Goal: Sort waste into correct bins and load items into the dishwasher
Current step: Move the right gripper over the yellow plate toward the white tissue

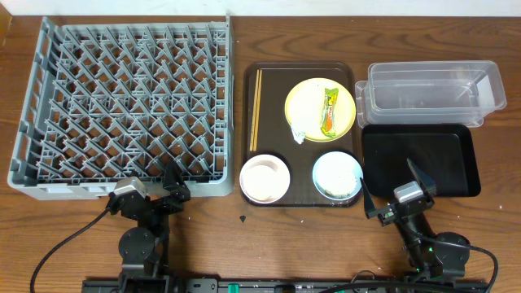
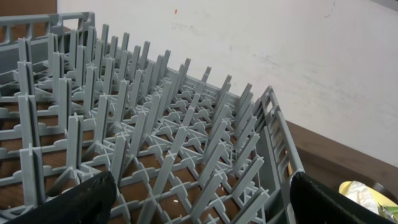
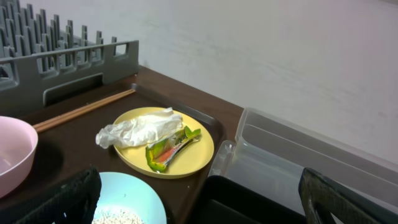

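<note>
The grey dishwasher rack (image 1: pixel 122 106) fills the left of the table, with my open left gripper (image 1: pixel 177 189) (image 2: pixel 205 205) at its front right corner. On a dark brown serving tray (image 1: pixel 301 73) sit a yellow plate (image 1: pixel 313 94) holding a yellow-green wrapper (image 1: pixel 330 111) and a white tissue (image 1: pixel 296 129), wooden chopsticks (image 1: pixel 257 110), a cream bowl (image 1: pixel 264 179), and a light blue bowl (image 1: pixel 337 175) with rice grains (image 3: pixel 124 218). My right gripper (image 1: pixel 395 191) (image 3: pixel 205 202) hangs open, empty, over the front left edge of the black tray bin (image 1: pixel 419 159). Behind that is the clear tub (image 1: pixel 431 94).
The bare wooden table (image 1: pixel 65 236) runs along the front, where both arm bases and cables (image 1: pixel 57 248) stand. A white wall (image 3: pixel 280 56) lies behind the tub and rack.
</note>
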